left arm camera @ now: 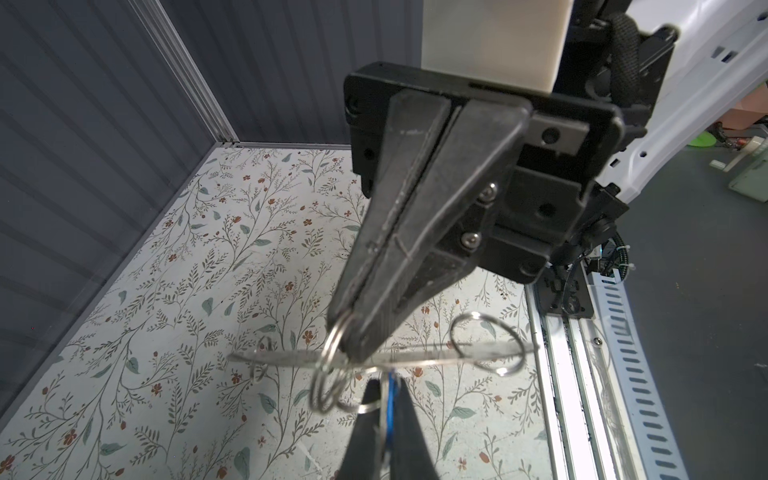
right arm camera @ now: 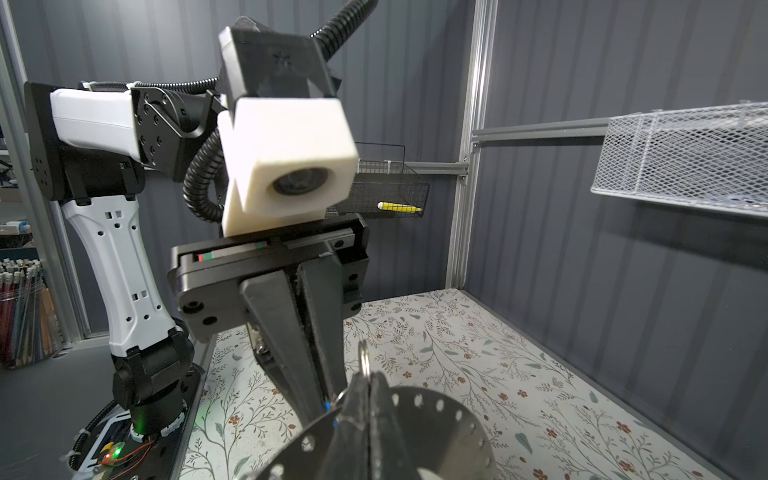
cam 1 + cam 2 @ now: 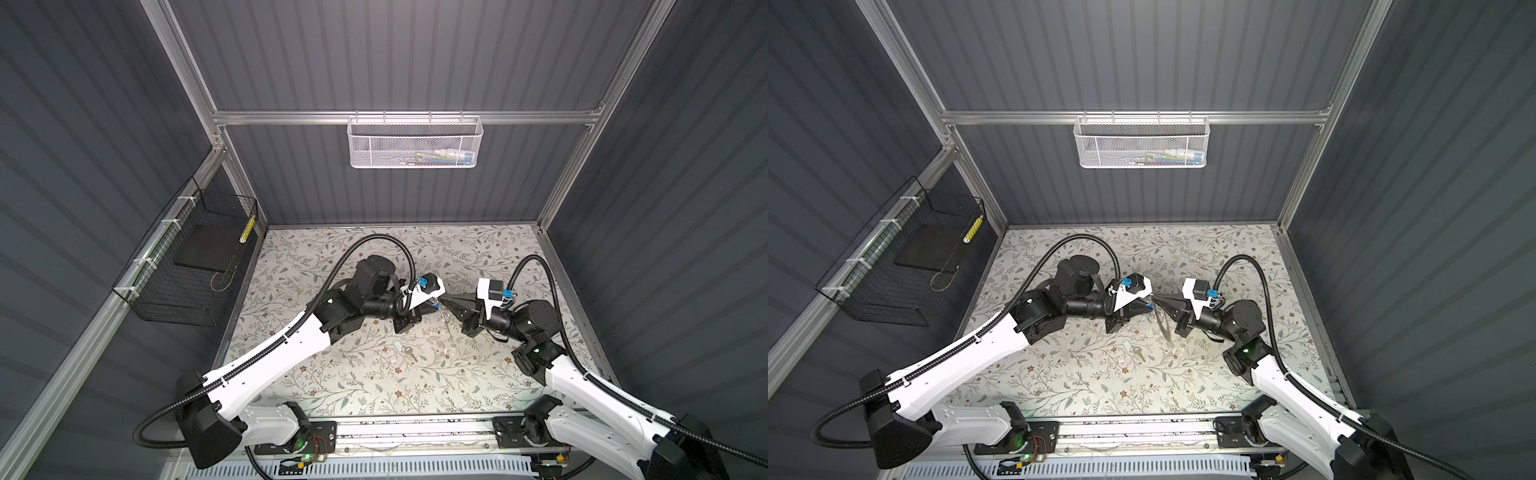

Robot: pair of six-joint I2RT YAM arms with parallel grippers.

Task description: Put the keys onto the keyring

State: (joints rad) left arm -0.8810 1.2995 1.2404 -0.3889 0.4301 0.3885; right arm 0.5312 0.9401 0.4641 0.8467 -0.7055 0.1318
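Above the middle of the floral surface, the two tools meet tip to tip, both raised.

Right tool: jaws pressed together, pinching the keyring at its rim. The keyring hangs tilted, clear of the surface. It shows edge-on in the left wrist view, and the right wrist view shows holes along its rim. Small wire rings hang at the rim, one right at this tool's tip.

Left tool: jaws pressed together on the blue key. Only a blurred blue streak shows between its fingers. The blue key is just beside the keyring's rim; contact cannot be told.

The whitish key lies flat on the surface in both top views, nearer the front edge and apart from both tools.
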